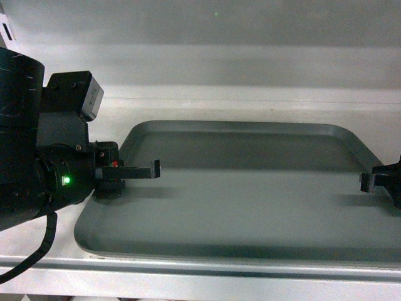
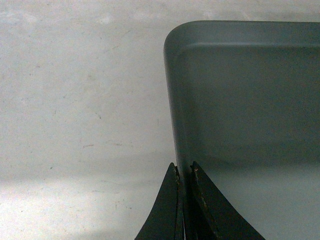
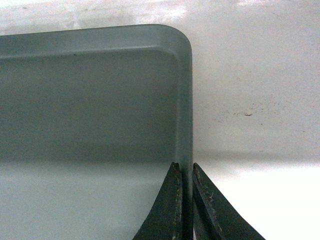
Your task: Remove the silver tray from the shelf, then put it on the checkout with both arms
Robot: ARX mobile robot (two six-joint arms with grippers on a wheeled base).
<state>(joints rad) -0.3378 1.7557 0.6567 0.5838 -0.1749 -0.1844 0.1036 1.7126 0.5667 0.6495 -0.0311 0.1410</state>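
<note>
Both grippers are pinched onto the silver tray [image 1: 250, 188] sitting on the shelf [image 1: 188, 103], left gripper [image 2: 184, 175] and right gripper [image 3: 186, 172] each clamping a side rim.

The left arm [image 1: 37, 157] is built of bulky matte-black housings — a wide ribbed cylinder at nine o'clock, a green light set in its face. A pale grey block [image 1: 93, 95] with a printed label is mounted at eleven o'clock. A small red spot is seen beside the thin black fingers [image 1: 141, 169], and a black cable is looped toward seven o'clock. Scuffed, pale-flecked edges are shown on the wrist-view fingers [image 2: 207, 210].
</note>
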